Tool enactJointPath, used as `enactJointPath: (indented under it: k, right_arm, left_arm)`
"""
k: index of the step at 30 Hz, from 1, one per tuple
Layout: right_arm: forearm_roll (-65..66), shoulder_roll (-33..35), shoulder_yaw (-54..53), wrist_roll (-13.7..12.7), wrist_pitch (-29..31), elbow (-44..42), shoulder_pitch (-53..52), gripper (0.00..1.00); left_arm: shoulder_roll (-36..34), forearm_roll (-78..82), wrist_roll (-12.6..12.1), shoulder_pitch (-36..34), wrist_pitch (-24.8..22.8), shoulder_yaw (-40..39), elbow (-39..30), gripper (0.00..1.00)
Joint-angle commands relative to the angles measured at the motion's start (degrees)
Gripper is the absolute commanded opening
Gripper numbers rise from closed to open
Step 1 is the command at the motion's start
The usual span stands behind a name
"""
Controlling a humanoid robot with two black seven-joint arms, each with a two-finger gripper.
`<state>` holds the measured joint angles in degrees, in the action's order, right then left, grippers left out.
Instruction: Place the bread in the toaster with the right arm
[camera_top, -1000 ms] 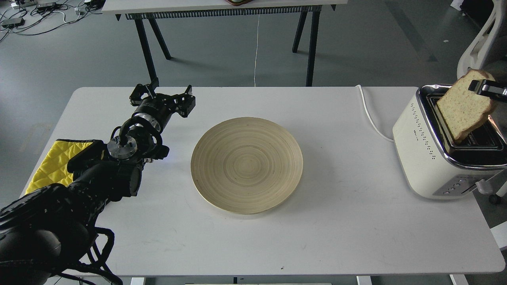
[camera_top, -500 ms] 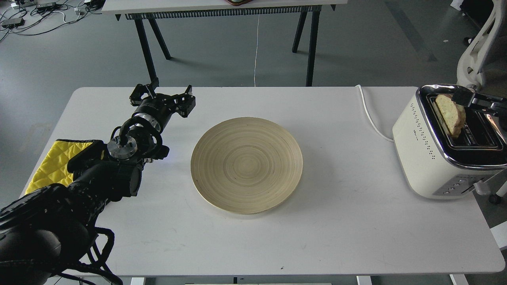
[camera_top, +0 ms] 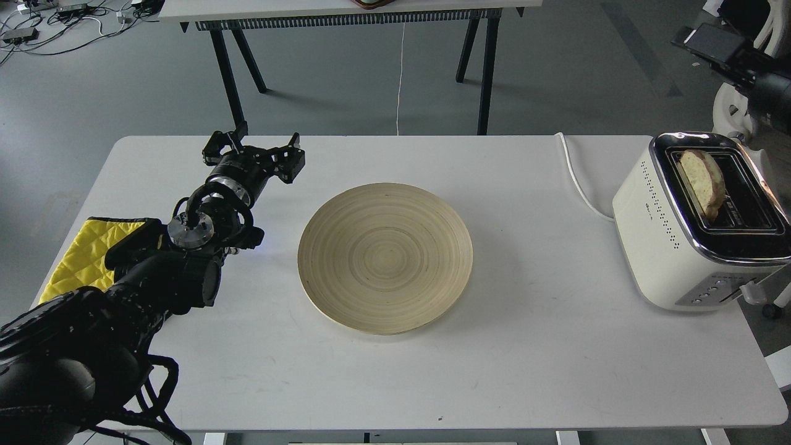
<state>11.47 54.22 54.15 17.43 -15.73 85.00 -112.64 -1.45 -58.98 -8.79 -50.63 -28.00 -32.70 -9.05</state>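
The bread [camera_top: 703,179] stands in the left slot of the cream-white toaster [camera_top: 655,247] at the table's right edge, with only its crusted top sticking out. My right gripper [camera_top: 704,42] is raised well above and behind the toaster at the top right, apart from the bread; it is seen dark and partly cut off, so its fingers cannot be told apart. My left gripper [camera_top: 254,143] is open and empty over the table's far left.
A round wooden plate [camera_top: 385,256] lies at the table's middle. A yellow cloth [camera_top: 80,256] lies at the left edge under my left arm. The toaster's white cord [camera_top: 575,176] runs off the back. A white chair [camera_top: 729,111] stands behind the toaster.
The bread dropped down into the toaster slot and was let go. My right gripper rose up and back away from the toaster. The left arm has not moved.
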Motion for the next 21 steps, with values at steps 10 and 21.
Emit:
enactJointPath:
  k: [10, 21]
  right_arm:
    - [-28.5, -18.0, -60.3, 8.6, 0.1, -8.0, 46.7, 0.96]
    - [-28.4, -30.3, -82.4, 8.4, 23.5, -19.9, 73.0, 0.99]
  left_arm:
    - [0.0, 0.0, 0.0, 0.0, 0.0, 0.0, 0.0, 1.0]
    - [0.0, 0.0, 0.0, 0.0, 0.0, 0.0, 0.0, 1.0]
